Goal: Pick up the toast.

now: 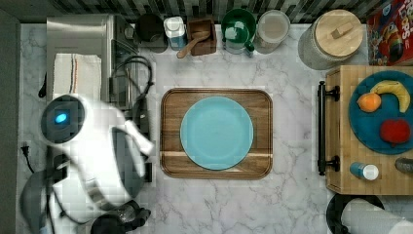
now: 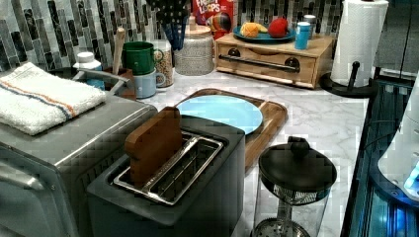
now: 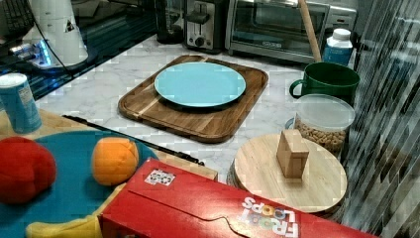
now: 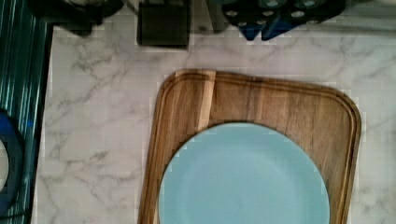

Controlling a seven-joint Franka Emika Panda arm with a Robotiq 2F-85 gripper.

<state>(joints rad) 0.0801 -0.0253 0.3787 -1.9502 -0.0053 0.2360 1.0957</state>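
One slice of toast [image 2: 154,143] stands upright in a slot of the dark toaster [image 2: 197,187], lower left of the left view. Beyond it, a blue plate [image 2: 225,111] rests on a wooden tray [image 2: 274,116] on the marble counter [image 2: 321,118].

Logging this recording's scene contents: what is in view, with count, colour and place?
toast: 1, reddish-brown, upright in toaster slot
toaster: 1, dark grey, beside oven
oven: 1, steel, counter end
cloth: 1, white striped, on oven
plate: 1, light blue, on tray
tray: 1, wooden, counter centre
mug: 1, green, by backsplash
French press: 1, black-lidded, beside toaster
cereal box: 1, red, by fruit
paper towels: 1, white, on stand
arm: 1, white, over toaster
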